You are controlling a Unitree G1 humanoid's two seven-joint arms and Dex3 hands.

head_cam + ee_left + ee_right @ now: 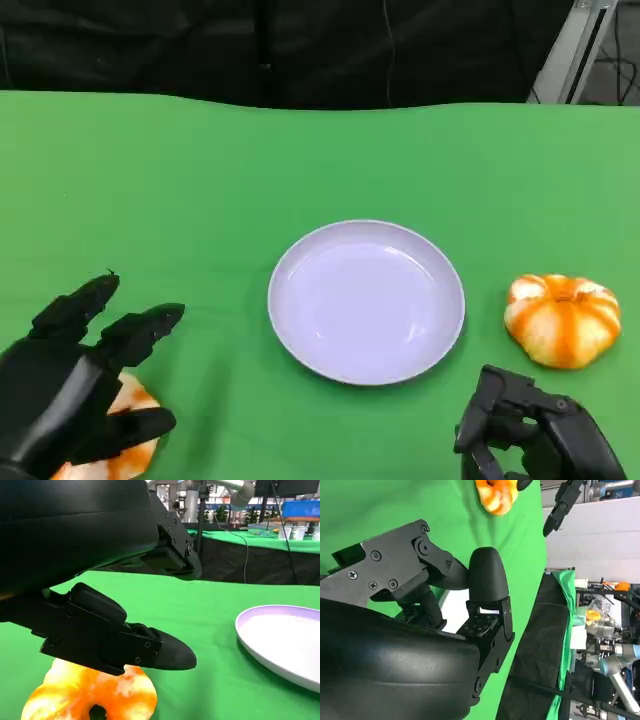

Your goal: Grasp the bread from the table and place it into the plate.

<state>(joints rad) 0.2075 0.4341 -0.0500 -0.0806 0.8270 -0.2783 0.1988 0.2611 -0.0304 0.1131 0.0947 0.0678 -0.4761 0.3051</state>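
Two breads lie on the table, so lower your left hand, fingers spread, squarely over the nearer bread before closing, then carry it to the plate.

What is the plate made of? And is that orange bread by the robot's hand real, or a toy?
The plate looks like smooth, glossy plastic or ceramic, pale lilac with soft light reflections; I can't tell which. The bread under the left hand looks like a toy: shiny, bright orange and cream, probably moulded plastic or rubber, though that's a guess.
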